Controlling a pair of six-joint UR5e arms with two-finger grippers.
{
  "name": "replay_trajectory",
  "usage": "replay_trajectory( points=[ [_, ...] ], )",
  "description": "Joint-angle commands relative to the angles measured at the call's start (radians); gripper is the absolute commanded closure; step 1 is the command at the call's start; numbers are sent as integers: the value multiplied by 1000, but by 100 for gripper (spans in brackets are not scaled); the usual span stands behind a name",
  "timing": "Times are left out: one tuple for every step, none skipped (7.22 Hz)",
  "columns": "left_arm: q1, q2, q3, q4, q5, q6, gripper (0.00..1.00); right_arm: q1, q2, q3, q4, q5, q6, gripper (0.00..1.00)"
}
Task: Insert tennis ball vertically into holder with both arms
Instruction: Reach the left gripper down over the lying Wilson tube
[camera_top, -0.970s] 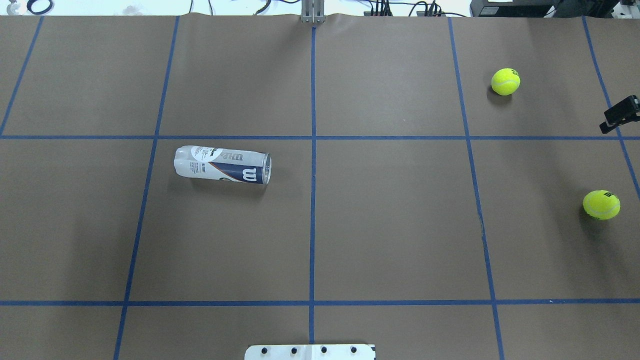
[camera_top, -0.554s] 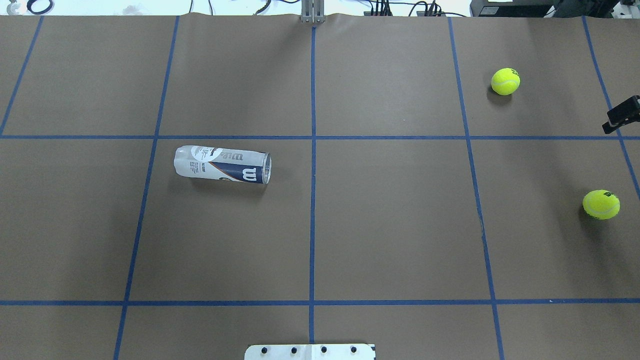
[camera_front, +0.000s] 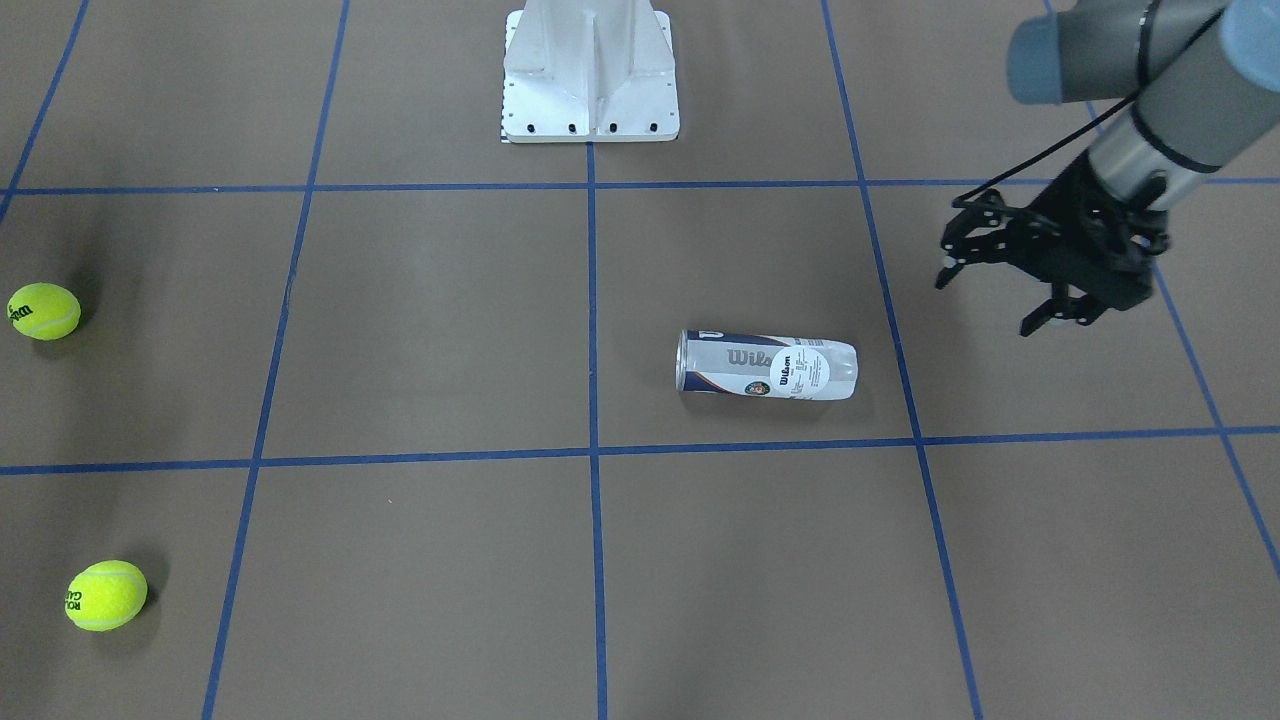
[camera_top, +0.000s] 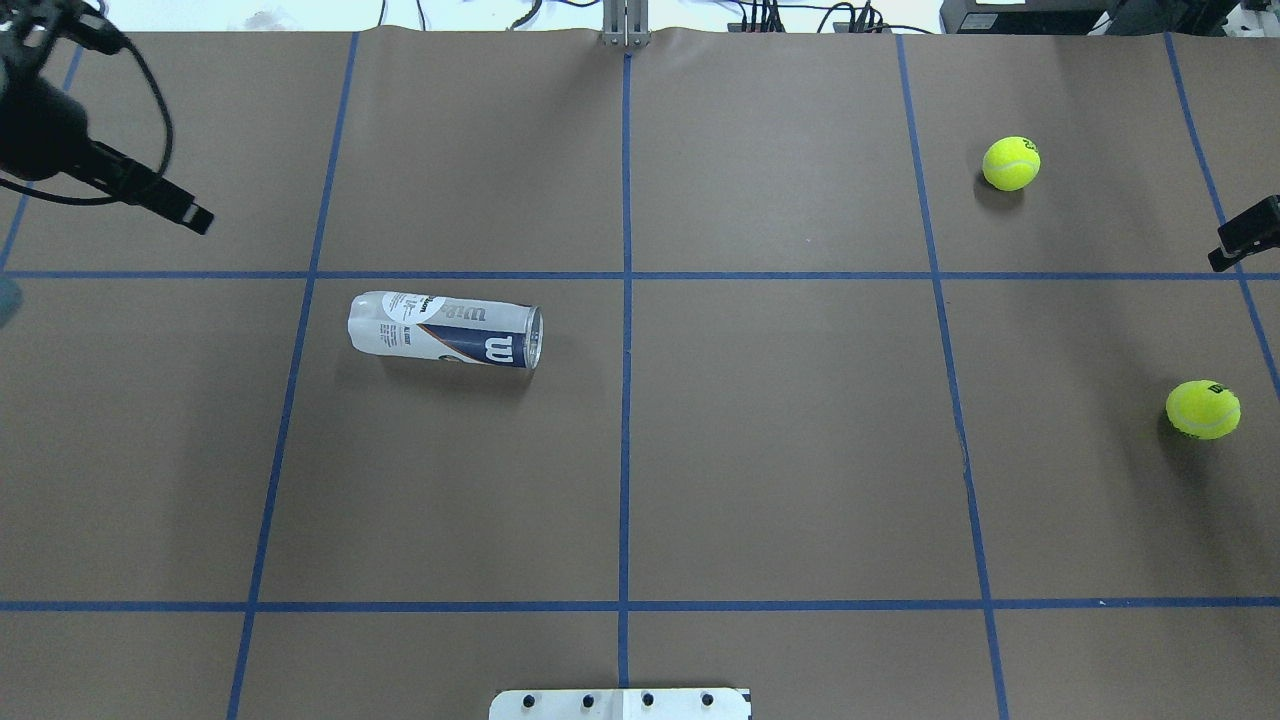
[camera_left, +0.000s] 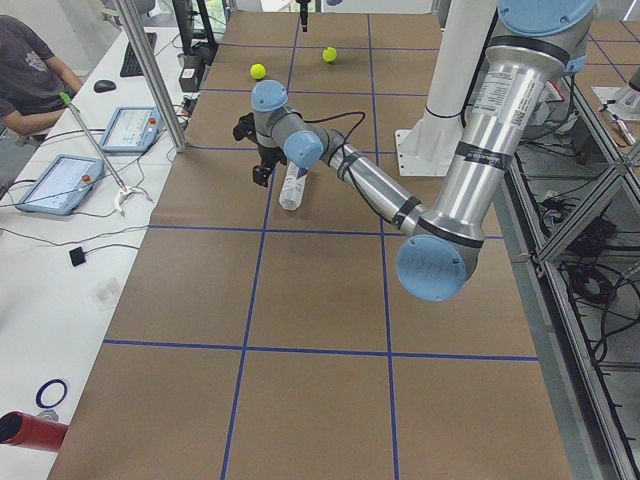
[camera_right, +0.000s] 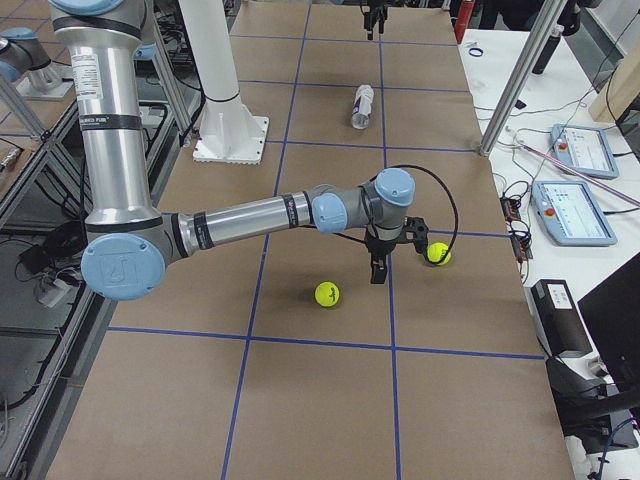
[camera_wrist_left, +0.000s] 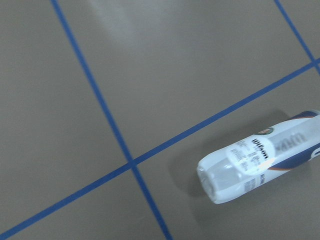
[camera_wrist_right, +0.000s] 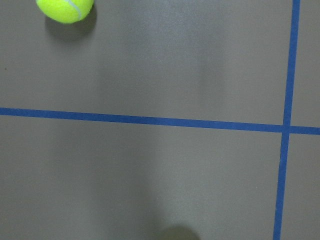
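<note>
The holder (camera_top: 445, 330), a clear Wilson can with a navy and white label, lies on its side left of the table's middle. Its silver rim points toward the centre line. It also shows in the front view (camera_front: 768, 365) and the left wrist view (camera_wrist_left: 260, 160). My left gripper (camera_front: 990, 298) is open and empty, hovering beyond the can's closed end; one finger shows in the overhead view (camera_top: 165, 205). Two tennis balls (camera_top: 1011, 163) (camera_top: 1203, 409) lie at the far right. My right gripper (camera_right: 398, 250) hovers between them with fingers apart, barely in the overhead view (camera_top: 1240, 235).
The white base plate (camera_front: 590, 110) stands at the robot's side of the table. Blue tape lines grid the brown table cover. One ball shows at the top of the right wrist view (camera_wrist_right: 65, 9). An operator (camera_left: 30, 70) sits at a side table with tablets.
My left arm has come into the overhead view at the top left. My right gripper has slid slightly toward the right edge. The can and both balls have not moved.
</note>
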Motion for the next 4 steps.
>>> replay_trajectory(
  points=[
    [135, -95, 23, 4, 130, 1, 1, 0, -2, 6, 0, 0, 0, 1],
    [211, -144, 50, 3, 245, 13, 0, 0, -4, 8, 0, 0, 0, 1],
    [282, -196, 103, 3, 369, 34, 0, 0, -4, 8, 0, 0, 0, 1],
    [298, -221, 122, -2, 394, 112, 0, 0, -2, 8, 0, 0, 0, 1]
  ],
)
